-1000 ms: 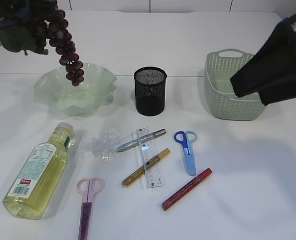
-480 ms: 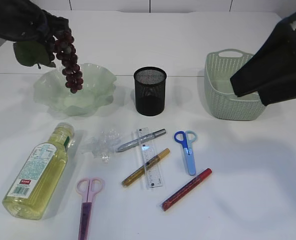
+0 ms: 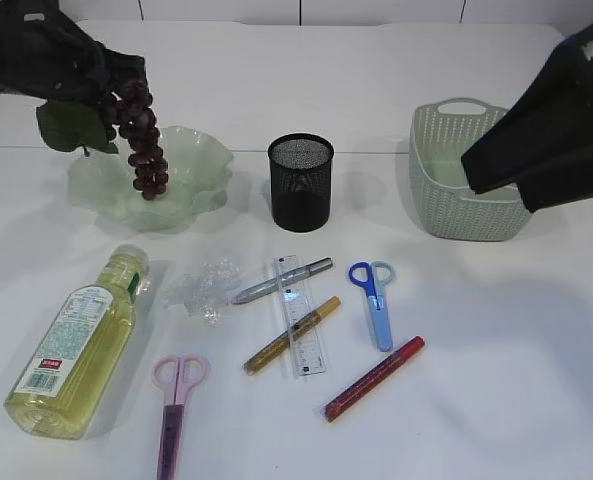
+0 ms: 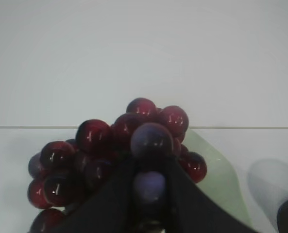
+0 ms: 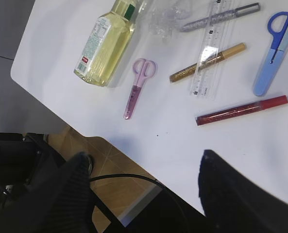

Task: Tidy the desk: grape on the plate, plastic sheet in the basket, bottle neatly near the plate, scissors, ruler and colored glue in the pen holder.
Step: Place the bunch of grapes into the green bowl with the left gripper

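My left gripper (image 4: 151, 171) is shut on the top of the dark red grape (image 3: 141, 140) (image 4: 134, 131) bunch. The bunch hangs with its lower end over the pale green wavy plate (image 3: 191, 170) (image 4: 216, 179). The bottle (image 3: 76, 345) (image 5: 107, 41) of yellow liquid lies on its side at front left. Next to it lie the crumpled plastic sheet (image 3: 208, 288), the clear ruler (image 3: 298, 315), blue scissors (image 3: 374, 300), pink scissors (image 3: 176, 400) and silver (image 3: 281, 281), gold (image 3: 291, 335) and red glue (image 3: 374, 378) sticks. My right gripper (image 5: 144, 165) stands open and empty, high on the right.
The black mesh pen holder (image 3: 300, 182) stands behind the stationery, and the green basket (image 3: 456, 190) at back right is partly covered by the right arm (image 3: 551, 120). The table's front edge (image 5: 134, 145) drops to the floor and cables.
The left gripper has lowered with the grape bunch, bringing its tip down over the plate. The right arm has not moved.
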Controlling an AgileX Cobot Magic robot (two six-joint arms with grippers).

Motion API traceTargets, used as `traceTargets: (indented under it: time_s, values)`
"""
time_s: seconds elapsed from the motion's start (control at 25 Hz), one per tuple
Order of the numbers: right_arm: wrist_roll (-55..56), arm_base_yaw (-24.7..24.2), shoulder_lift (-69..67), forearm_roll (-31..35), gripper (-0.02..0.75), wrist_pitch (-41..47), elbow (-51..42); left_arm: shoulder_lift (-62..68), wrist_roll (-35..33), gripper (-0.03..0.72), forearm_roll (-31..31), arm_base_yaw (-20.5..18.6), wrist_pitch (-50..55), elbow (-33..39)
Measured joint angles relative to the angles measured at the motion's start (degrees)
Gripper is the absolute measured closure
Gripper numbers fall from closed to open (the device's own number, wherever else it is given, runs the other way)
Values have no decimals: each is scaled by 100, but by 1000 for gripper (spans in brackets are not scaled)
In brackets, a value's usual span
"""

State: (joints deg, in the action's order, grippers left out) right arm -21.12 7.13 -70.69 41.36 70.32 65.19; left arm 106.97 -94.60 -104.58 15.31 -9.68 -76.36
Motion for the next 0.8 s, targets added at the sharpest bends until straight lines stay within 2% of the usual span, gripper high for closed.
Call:
traceTargets:
  time_s: [0.08,0.28,0.4,0.52,0.8]
  values:
    - [4,0,0,0,193,0,0,26,0,539,-24,0,0,0]
    - [13,0,0,0,193,0,0,76,0,367,-35,0,0,-13]
    - [17,0,0,0,193,0,0,76,0,300,-47,0,0,-19]
    - [17,0,0,0,193,0,0,76,0,274,-47,0,3,-19]
    - [17,0,0,0,193,0,0,76,0,269,-47,0,3,-19]
